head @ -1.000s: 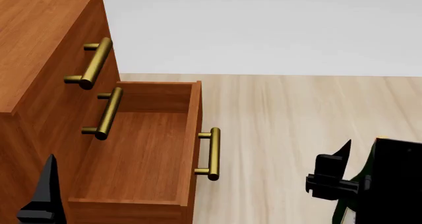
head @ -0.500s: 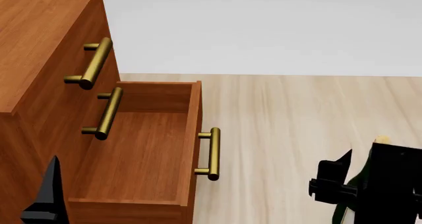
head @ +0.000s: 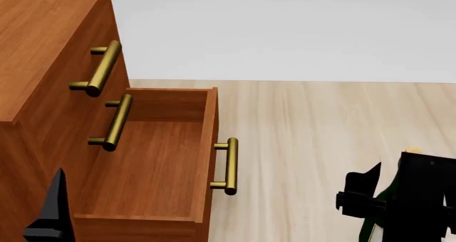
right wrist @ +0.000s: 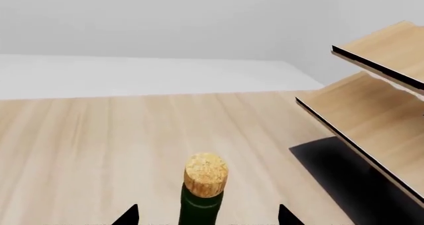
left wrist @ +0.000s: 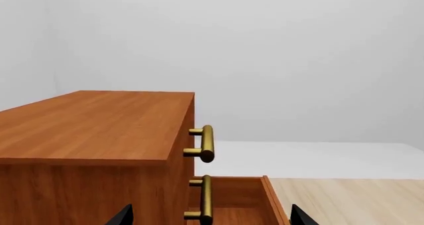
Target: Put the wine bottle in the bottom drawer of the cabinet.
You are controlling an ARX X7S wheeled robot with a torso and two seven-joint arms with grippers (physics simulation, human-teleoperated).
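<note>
Dark-green glass shows nearest in the right wrist view: the slim wine bottle (right wrist: 200,205) with its tan cork (right wrist: 206,173) rises between the two black fingers (right wrist: 126,216) of the right gripper (right wrist: 202,217), which appear closed on its body below the frame edge. In the head view that gripper (head: 370,210) sits low at the right, over the pale wooden floor (head: 321,135), well apart from the cabinet. The left gripper (head: 50,215) hangs at the lower left beside the reddish-brown wooden bottom drawer (head: 153,167), pulled out, its brass bar handle (head: 228,166) facing the floor; whether its fingers are parted cannot be told. Farther back stands the reddish-brown three-drawer cabinet (head: 42,49). A pale plywood rack (right wrist: 371,111) stands beyond the bottle.
</note>
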